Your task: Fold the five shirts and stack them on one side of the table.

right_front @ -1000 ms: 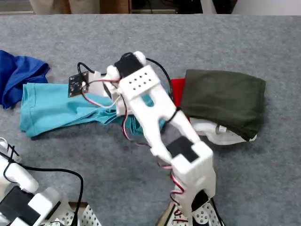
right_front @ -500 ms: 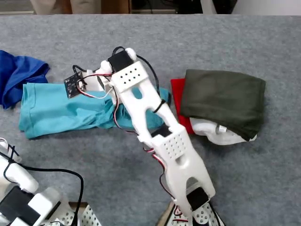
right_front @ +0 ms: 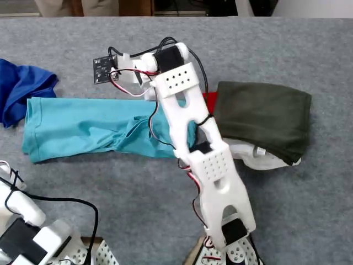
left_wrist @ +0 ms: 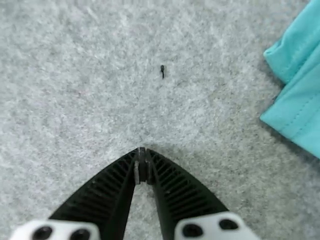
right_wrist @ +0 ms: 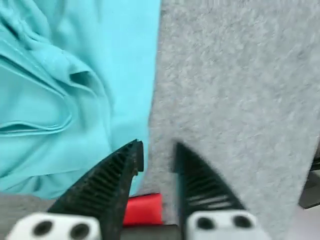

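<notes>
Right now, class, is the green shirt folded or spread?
Folded: the green shirt is a compact rectangle with rounded edges, atop a white shirt and a red shirt.

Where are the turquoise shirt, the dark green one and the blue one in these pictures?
turquoise shirt (right_front: 77, 127): high view, the flat part of its body.
dark green shirt (right_front: 262, 116): high view, middle of its folded top.
blue shirt (right_front: 22, 88): high view, middle of the crumpled heap.

The table (right_front: 287, 49) is covered in grey felt. Beyond its far edge stand a wooden panel (right_front: 135, 6) and a white surface (right_front: 314, 6).
</notes>
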Controlling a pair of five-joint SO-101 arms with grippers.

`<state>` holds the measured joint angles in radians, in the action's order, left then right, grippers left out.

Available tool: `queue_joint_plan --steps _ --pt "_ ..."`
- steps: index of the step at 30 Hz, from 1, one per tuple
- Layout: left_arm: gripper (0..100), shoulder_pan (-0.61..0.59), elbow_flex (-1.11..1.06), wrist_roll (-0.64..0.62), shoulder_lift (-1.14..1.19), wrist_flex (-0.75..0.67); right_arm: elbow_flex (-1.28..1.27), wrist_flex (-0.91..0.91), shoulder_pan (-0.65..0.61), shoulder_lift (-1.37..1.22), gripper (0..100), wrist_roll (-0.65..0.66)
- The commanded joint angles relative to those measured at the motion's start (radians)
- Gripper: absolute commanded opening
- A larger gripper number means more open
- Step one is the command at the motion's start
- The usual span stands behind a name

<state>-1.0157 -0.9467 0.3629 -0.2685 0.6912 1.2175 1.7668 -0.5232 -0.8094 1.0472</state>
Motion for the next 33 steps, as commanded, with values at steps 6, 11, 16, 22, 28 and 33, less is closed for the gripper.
queue_joint_plan --steps 6,11,16,22,28,33 --pt "2 0.009 0.000 -0.002 -0.024 -0.011 -0.834 -0.044 -0.205 0.584 0.2 -0.138" --pt "2 0.008 0.002 -0.002 -0.024 -0.011 -1.201 -0.284 -0.251 0.685 0.2 -0.189" --pt "2 0.006 0.002 -0.002 -0.024 -0.011 -1.308 -0.413 -0.176 0.598 0.2 -0.206" --pt "2 0.008 0.002 -0.002 -0.024 -0.011 -1.205 -0.516 0.019 0.506 0.3 -0.192" --pt "2 0.011 0.000 -0.002 -0.024 -0.009 -0.960 -0.512 0.105 0.412 0.3 -0.132" --pt "2 0.012 0.000 -0.002 -0.024 -0.009 -0.792 -0.359 0.094 0.358 0.3 -0.132"
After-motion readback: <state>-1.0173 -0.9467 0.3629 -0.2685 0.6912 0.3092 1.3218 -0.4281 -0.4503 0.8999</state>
